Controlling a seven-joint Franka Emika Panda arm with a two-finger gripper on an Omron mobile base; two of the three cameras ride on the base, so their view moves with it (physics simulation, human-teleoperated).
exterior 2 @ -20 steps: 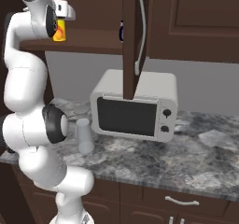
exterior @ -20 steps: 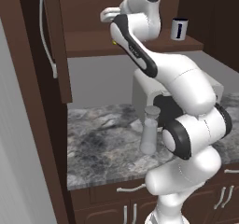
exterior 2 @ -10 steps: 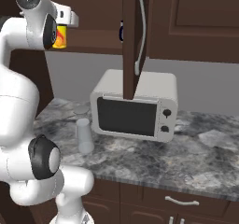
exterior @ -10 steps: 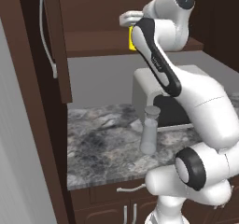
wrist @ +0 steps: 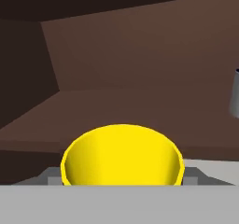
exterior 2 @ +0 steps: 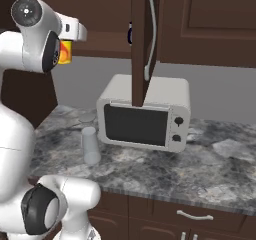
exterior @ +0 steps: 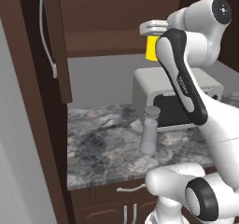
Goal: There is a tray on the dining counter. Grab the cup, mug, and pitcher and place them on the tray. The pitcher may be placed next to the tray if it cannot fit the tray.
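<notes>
- One small yellow handleless cup [exterior: 152, 48] is sitting in your claw [exterior: 154, 31], high up at the open dark brown wall cabinet [exterior 2: 100, 9], above the bench.
- Your claw is gripping that cup, closed on its sides; the hand view is looking straight down into its yellow mouth [wrist: 121, 155].
- You are seeing a red mark on the cup's side in the right base view [exterior 2: 64, 51].
- Your tall translucent grey glass pitcher [exterior: 149, 129] is standing upright on the grey marbled bench [exterior: 102, 148], just in front of the white microwave [exterior 2: 145, 111].
- You are catching a sliver of something grey [wrist: 235, 94] at the hand view's right edge, too cropped to identify.
</notes>
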